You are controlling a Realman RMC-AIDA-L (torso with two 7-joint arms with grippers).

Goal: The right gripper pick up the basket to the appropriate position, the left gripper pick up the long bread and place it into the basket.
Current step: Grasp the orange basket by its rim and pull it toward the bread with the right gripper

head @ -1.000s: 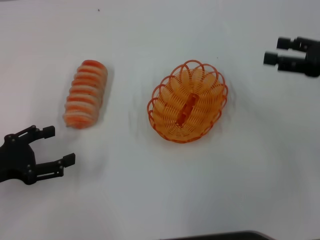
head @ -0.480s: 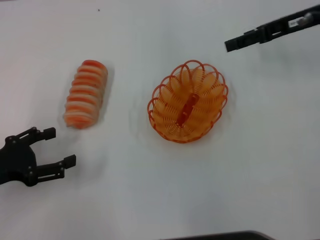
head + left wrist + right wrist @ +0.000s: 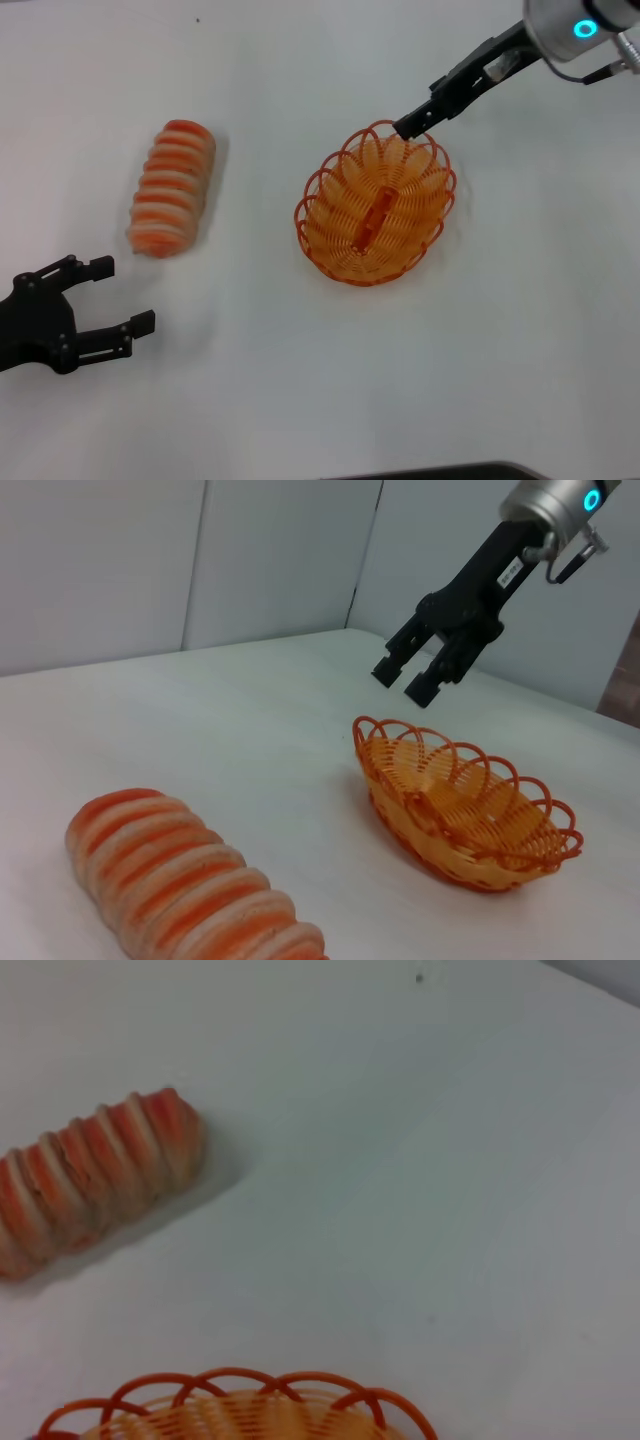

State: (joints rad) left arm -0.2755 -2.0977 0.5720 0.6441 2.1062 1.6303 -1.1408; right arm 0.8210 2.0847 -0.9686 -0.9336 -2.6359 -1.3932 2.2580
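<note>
The orange basket (image 3: pixel 322 228) sits empty on the white table, right of centre. The striped long bread (image 3: pixel 172 187) lies to its left, apart from it. My right gripper (image 3: pixel 412 125), on the blue-ringed arm, hangs just over the basket's far rim. In the left wrist view the right gripper (image 3: pixel 403 680) is open and a little above the basket (image 3: pixel 430 830), not touching it. My left gripper (image 3: pixel 122 295) is open and empty at the near left, short of the bread (image 3: pixel 190 880). The right wrist view shows the bread (image 3: pixel 90 1175) and the basket rim (image 3: pixel 240 1400).
The white table (image 3: pixel 250 380) carries only the bread and the basket. A dark edge (image 3: pixel 430 470) lies along the table's near side. Grey wall panels (image 3: pixel 150 560) stand behind the table in the left wrist view.
My right gripper has swung in from the far right edge to above the basket's far rim. The left gripper, the bread and the basket have stayed put.
</note>
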